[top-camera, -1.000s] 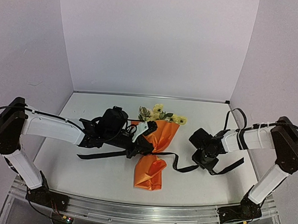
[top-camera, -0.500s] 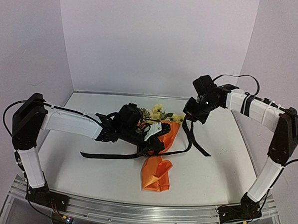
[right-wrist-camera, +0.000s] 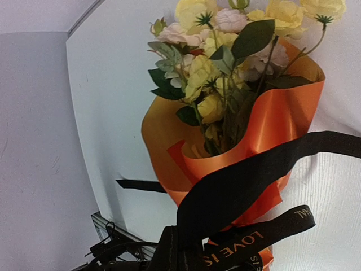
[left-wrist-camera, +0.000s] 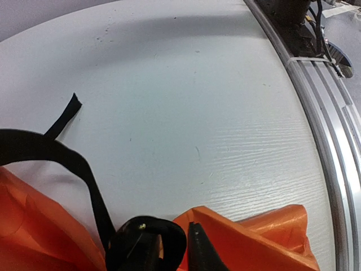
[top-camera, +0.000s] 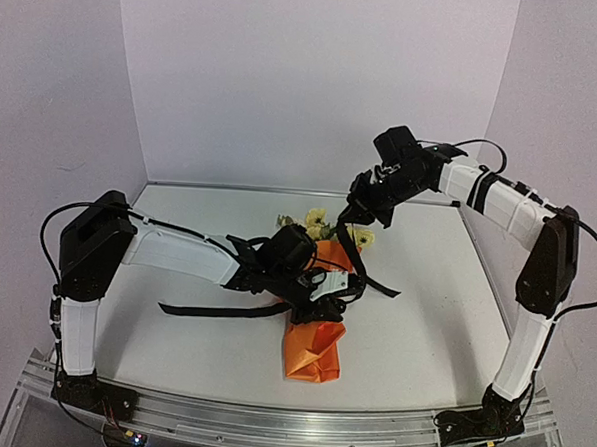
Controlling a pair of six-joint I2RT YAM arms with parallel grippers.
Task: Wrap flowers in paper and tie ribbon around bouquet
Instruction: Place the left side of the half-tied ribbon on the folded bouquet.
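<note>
The bouquet lies in the middle of the table, its orange paper [top-camera: 312,346] wrapped as a cone. The yellow flowers [top-camera: 317,222] point toward the back wall. My left gripper [top-camera: 327,288] sits low against the cone's waist. In the left wrist view its fingers stand slightly apart, open [left-wrist-camera: 169,232], with a loop of the black ribbon [left-wrist-camera: 56,149] draped over one finger and orange paper [left-wrist-camera: 254,237] beside them. My right gripper [top-camera: 365,202] is raised above the flowers, shut on the ribbon [right-wrist-camera: 248,175], which runs down across the paper [right-wrist-camera: 282,118] below the flowers [right-wrist-camera: 225,62].
One ribbon tail [top-camera: 214,308] trails left across the white table [top-camera: 172,352]; another tail [top-camera: 375,284] lies right of the cone. An aluminium rail [top-camera: 288,428] borders the near edge, also in the left wrist view [left-wrist-camera: 333,113]. Lilac walls close the back and sides.
My right arm rose from the table on the right to high over the flowers, pulling the ribbon up. The left gripper slid right onto the cone and its jaws parted slightly.
</note>
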